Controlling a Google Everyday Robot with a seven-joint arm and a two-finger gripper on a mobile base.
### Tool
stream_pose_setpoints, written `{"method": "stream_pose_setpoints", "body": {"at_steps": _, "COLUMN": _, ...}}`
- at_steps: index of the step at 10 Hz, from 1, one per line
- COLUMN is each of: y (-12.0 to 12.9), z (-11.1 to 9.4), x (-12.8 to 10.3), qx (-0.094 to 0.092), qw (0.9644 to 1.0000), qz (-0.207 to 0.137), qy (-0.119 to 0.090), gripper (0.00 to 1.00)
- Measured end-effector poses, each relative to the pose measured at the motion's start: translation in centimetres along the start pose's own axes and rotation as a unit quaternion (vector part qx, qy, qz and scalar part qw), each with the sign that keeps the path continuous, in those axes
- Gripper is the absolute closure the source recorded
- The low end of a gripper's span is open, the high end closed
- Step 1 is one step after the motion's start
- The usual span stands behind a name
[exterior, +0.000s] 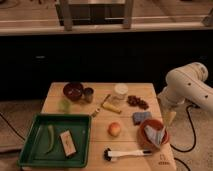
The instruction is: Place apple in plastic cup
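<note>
Evidently released, the end effector [171, 116] hangs right of the table [55, 97]; the apple [114, 129] rests mid-table.

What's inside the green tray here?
The green tray holds a long green vegetable and a tan block; what lies beneath them is covered. The gripper hangs beside the right edge of the table, away from the apple.

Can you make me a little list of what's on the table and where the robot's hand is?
apple: on the table, near the middle, nothing touching it
plastic cup: upright, farther back than the apple
orange bowl: right of the apple, grey cloth inside
green tray: front left corner
gripper: open, by the table's right edge, apart from the apple
</note>
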Motion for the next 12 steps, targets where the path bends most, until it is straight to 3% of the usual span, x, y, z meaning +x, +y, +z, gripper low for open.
{"method": "stream_pose_setpoints", "body": {"at_steps": 5, "y": 2.4, "z": 1.5, "x": -3.6, "qx": -0.002, "qw": 0.9971, "qz": -0.07, "qy": 0.031, "gripper": 0.2}}
{"method": "stream_pose_setpoints", "body": {"at_steps": 7, "y": 2.7, "z": 1.7, "x": -3.8, "qx": -0.002, "qw": 0.996, "qz": -0.084, "qy": 0.03, "gripper": 0.2}}
{"method": "stream_pose_setpoints", "body": {"at_steps": 10, "y": 3.1, "z": 2.1, "x": -7.1, "qx": -0.005, "qw": 0.9931, "qz": -0.116, "qy": 0.019, "gripper": 0.2}}
{"method": "stream_pose_setpoints", "body": {"at_steps": 12, "y": 3.5, "z": 2.4, "x": -7.9, "qx": -0.006, "qw": 0.991, "qz": -0.132, "qy": 0.019, "gripper": 0.2}}
